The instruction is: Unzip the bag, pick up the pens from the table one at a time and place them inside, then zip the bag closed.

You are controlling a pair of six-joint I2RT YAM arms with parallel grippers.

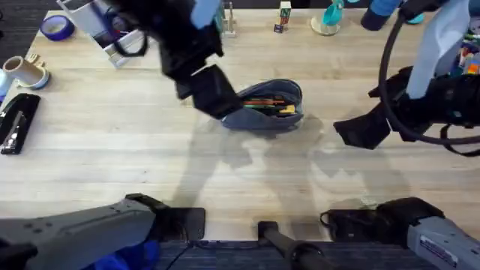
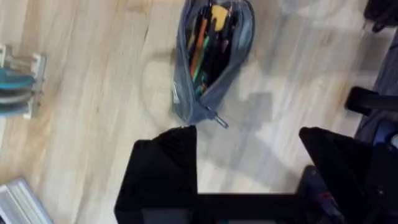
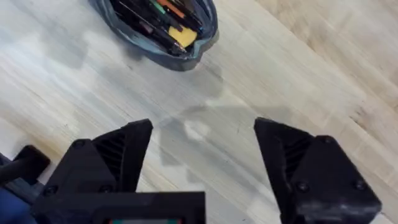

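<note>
**Pouch open, both my claws empty**

The bag (image 1: 266,105) lies unzipped mid-table (image 1: 112,165), pens (image 1: 262,102) inside it. My left gripper (image 2: 249,168) hangs spread wide just beside its zipper end; my right gripper (image 3: 202,162), equally wide, hovers near, holding nothing.

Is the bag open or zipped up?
Open. The bag gapes along its top, and the pens show inside. Its zipper pull sits at one end.

Overhead looks down, forward; both wrist views close, sharing bag (image 2: 211,59).
</note>
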